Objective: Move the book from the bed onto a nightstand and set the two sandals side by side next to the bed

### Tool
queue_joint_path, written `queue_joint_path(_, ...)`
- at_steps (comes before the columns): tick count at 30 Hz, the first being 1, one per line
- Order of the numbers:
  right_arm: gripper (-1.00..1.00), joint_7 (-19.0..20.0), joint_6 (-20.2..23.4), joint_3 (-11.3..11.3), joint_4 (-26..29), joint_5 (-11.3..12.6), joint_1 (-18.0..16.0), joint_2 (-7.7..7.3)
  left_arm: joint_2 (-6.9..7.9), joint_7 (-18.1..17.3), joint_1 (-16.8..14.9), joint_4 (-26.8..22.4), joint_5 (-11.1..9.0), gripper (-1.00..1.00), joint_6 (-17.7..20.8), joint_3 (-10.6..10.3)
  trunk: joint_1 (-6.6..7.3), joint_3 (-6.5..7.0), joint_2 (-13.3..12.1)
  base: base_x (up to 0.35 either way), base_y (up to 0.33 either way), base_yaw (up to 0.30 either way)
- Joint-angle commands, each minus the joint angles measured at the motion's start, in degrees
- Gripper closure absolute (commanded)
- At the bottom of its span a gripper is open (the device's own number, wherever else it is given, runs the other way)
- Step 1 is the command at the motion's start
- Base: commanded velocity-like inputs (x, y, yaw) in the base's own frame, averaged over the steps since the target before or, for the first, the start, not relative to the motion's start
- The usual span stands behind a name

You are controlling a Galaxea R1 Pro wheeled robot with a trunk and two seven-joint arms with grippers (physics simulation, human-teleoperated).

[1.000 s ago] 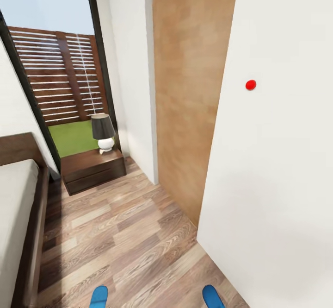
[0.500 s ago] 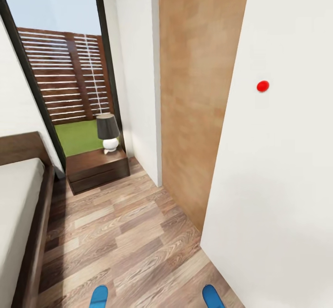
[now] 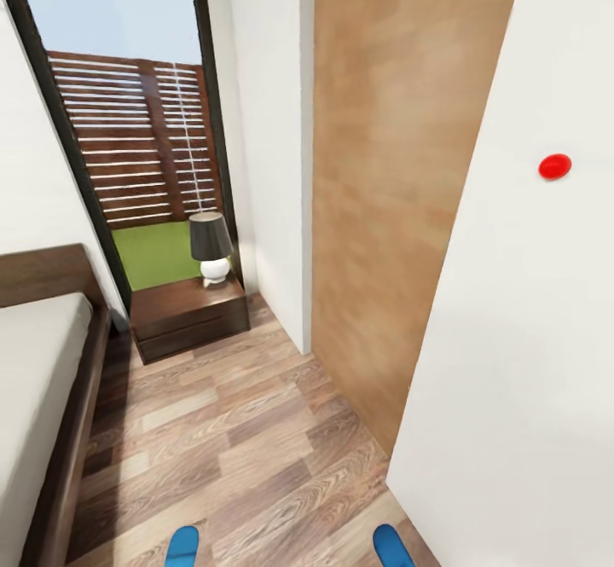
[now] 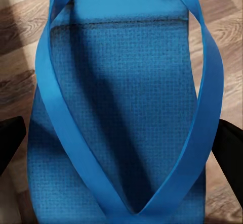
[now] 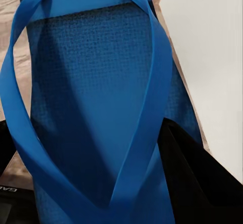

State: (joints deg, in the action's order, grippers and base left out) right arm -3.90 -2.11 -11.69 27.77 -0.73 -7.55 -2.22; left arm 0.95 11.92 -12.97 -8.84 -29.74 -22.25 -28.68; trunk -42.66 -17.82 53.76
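Note:
Two bright blue sandals are held up over the wood floor. One sandal (image 4: 121, 107) lies between the black fingers (image 4: 7, 143) of my left gripper (image 4: 119, 150), which is shut on it; its tip (image 3: 182, 546) shows at the bottom of the head view. My right gripper (image 5: 101, 176) is shut on the other sandal (image 5: 96, 92), whose tip (image 3: 390, 546) also shows there. The bed (image 3: 72, 431) runs along the left, with a pale mattress on a dark frame. The nightstand (image 3: 192, 315) stands beyond it by the window. The book is out of view.
A dark-shaded lamp (image 3: 211, 247) stands on the nightstand. A tall dark-framed window (image 3: 128, 149) looks onto a slatted fence and grass. A white wall (image 3: 529, 337) with a red dot (image 3: 554, 165) and a wooden panel (image 3: 384, 209) close in on the right. Wood-plank floor (image 3: 230, 431) lies between them and the bed.
The whole head view has shifted: nightstand, wall and red dot slid rightward in the picture, so the camera moved. Both sandal tips keep their place at the bottom edge.

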Motion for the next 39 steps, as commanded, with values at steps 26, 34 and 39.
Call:
queue_joint_path(26,1.00,-0.50,-0.09,-0.43,0.00,-0.06,-0.01,-0.07,0.18,0.43,-0.04,-0.04,-0.14,1.00,-0.08,-0.43,-0.03,-0.07,0.04,0.175,0.005,0.149)
queue_joint_path(34,1.00,-0.50,-0.09,-0.43,0.00,-0.06,-0.02,-0.07,0.19,0.42,-0.04,-0.04,-0.14,1.00,-0.08,-0.50,-0.03,-0.07,0.04,0.310,0.000,0.192)
queue_joint_path(39,1.00,-0.50,-0.09,-0.43,0.00,-0.07,-0.03,-0.07,0.19,0.41,-0.04,-0.04,-0.14,1.00,-0.08,-0.50,-0.03,-0.07,0.04,0.320,0.000,0.268)
